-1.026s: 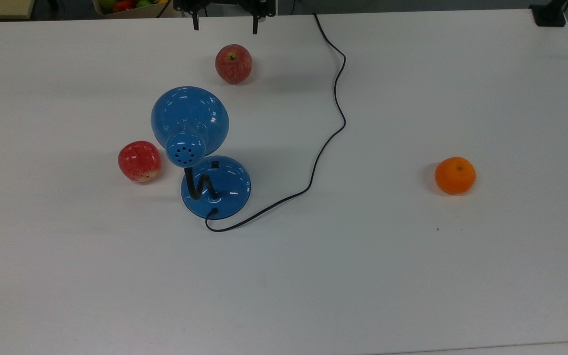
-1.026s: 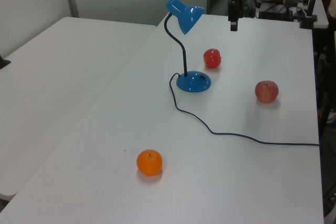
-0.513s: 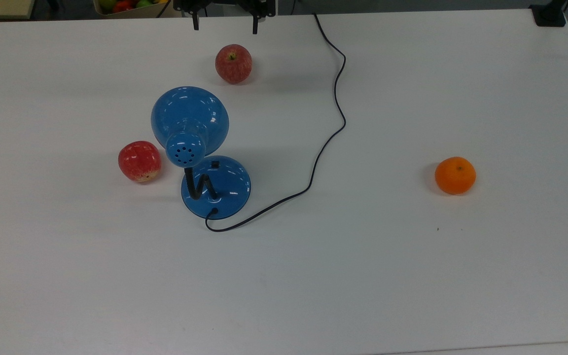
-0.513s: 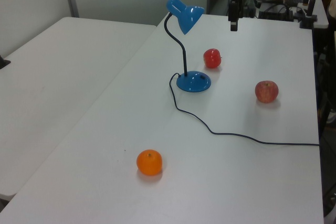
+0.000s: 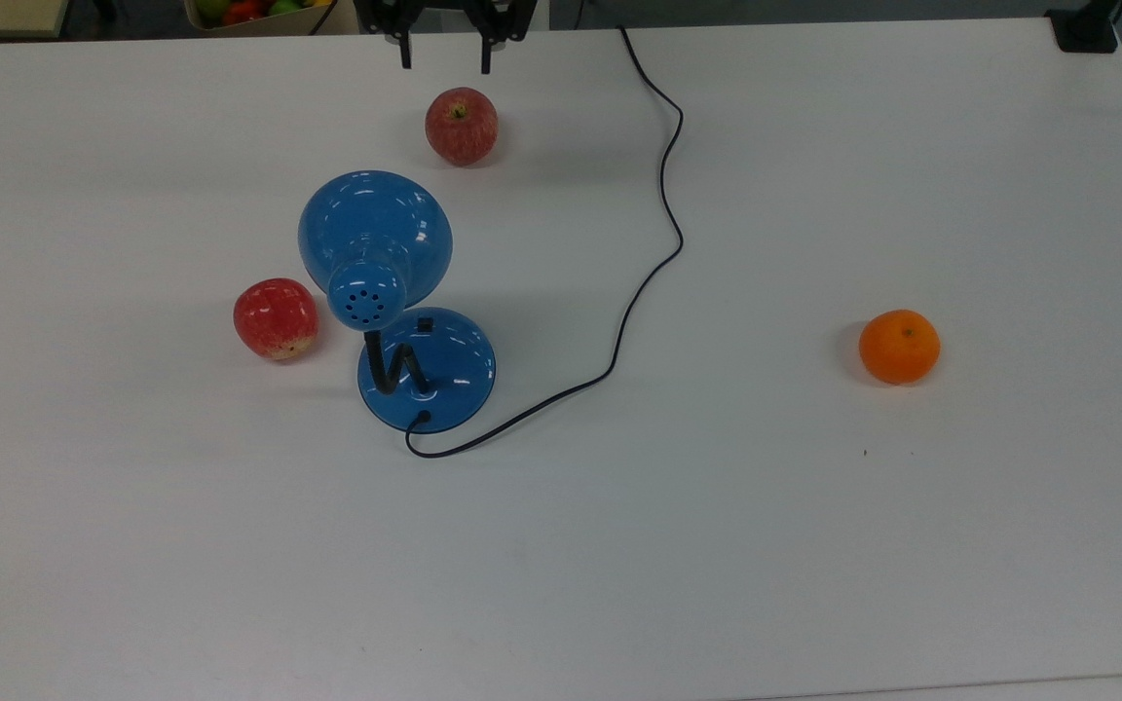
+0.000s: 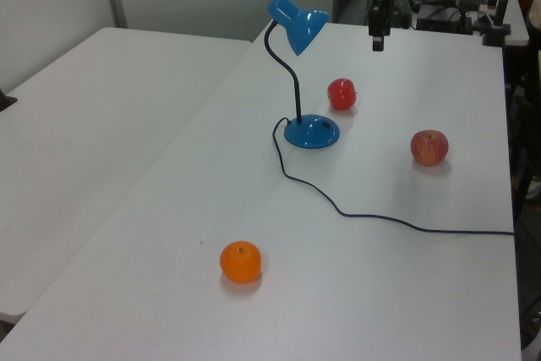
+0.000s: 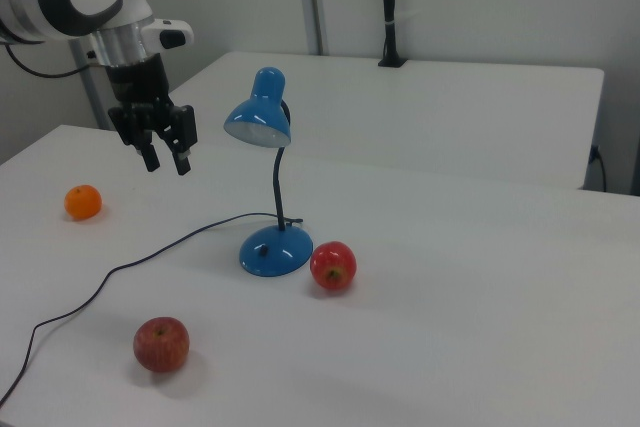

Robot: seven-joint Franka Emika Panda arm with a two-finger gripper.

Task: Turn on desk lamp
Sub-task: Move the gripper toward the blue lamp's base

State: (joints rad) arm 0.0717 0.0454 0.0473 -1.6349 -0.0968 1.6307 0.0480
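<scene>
White table (image 5: 814, 545) fills scene. Desk lamp (image 5: 395, 292) stands left of centre in top view, unlit. Gripper (image 5: 443, 64) hangs at lamp's 12 o'clock, fingers apart, empty. Apple (image 5: 462, 126) just below it.

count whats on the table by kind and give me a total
apples: 2 (one at the top view's top, one left of the lamp)
orange: 1
lamp: 1
total: 4
</scene>
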